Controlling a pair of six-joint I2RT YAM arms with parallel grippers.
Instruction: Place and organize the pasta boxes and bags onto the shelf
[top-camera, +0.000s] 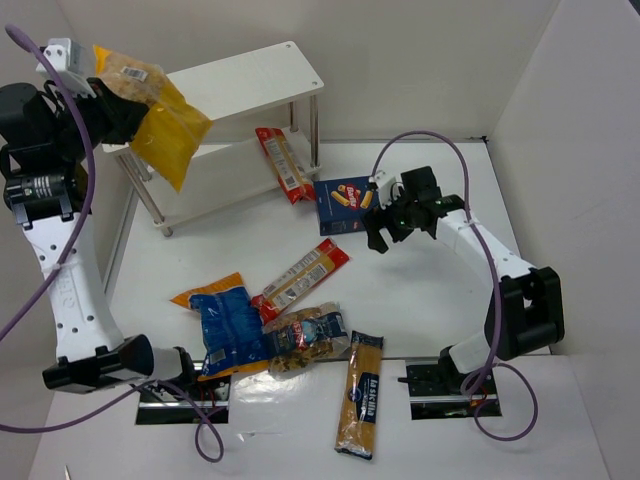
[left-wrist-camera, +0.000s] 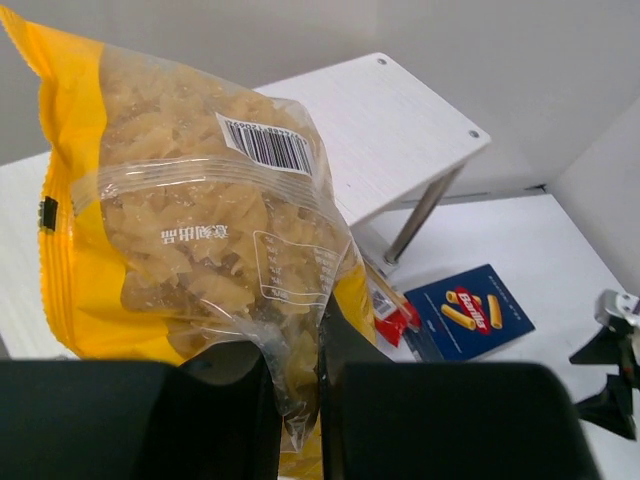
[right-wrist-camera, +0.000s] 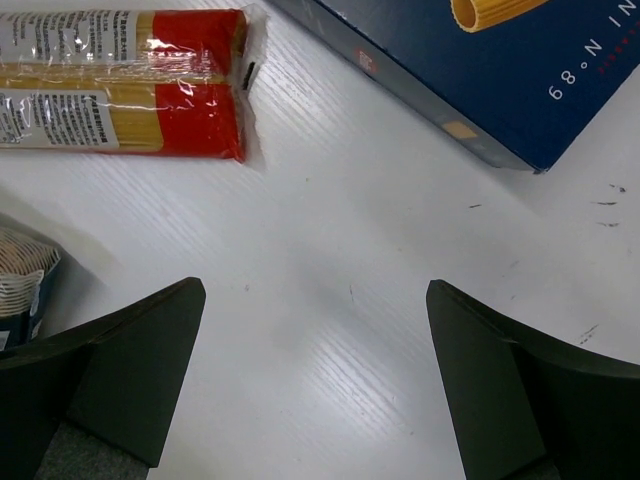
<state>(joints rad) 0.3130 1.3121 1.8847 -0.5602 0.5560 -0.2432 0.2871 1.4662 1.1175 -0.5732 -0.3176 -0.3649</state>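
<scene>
The yellow bag (left-wrist-camera: 190, 230) is held pinched in the left end effector (left-wrist-camera: 297, 375), raised near the left end of the shelf (top-camera: 250, 78). The right end effector (right-wrist-camera: 315, 340) is spread wide over the bench (right-wrist-camera: 330, 230), with the dark blue box (right-wrist-camera: 500, 70) just ahead.

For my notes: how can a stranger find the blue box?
Start at the white shelf, far left. Right of its legs, past a red packet, the box lies by the right fingers. It alone is a box, dark blue with yellow pasta tubes.
</scene>
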